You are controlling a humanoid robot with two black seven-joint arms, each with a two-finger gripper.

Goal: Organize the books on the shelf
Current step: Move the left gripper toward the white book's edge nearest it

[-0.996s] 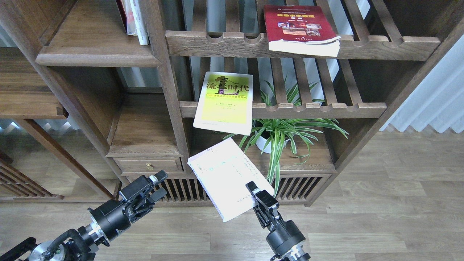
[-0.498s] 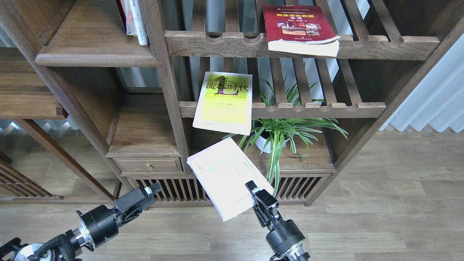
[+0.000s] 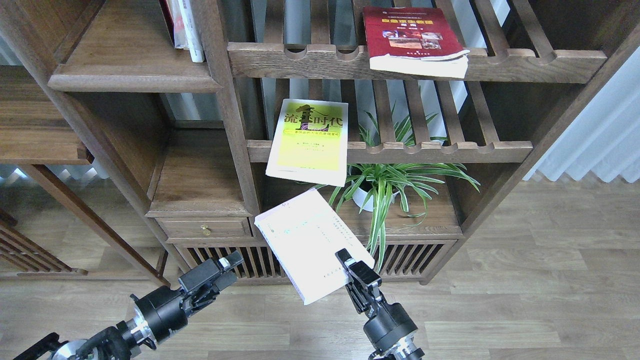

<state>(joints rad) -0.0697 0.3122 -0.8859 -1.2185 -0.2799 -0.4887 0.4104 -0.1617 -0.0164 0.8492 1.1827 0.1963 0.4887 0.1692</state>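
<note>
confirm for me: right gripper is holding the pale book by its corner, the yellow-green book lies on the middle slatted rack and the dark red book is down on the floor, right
Not quite. The head view shows the dark red book on the top slatted rack, not on the floor. The rest holds: the right gripper holds the pale book by its corner, and the yellow-green book lies on the middle slatted rack.

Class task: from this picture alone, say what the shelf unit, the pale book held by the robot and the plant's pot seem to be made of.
Shelf unit: dark-stained wood with a matte finish; grain lines show.
Pale book: a thin, matte paper cover, gripped at one corner by the right end effector.
Pot: smooth white, perhaps ceramic or plastic; mostly hidden by leaves.
</note>
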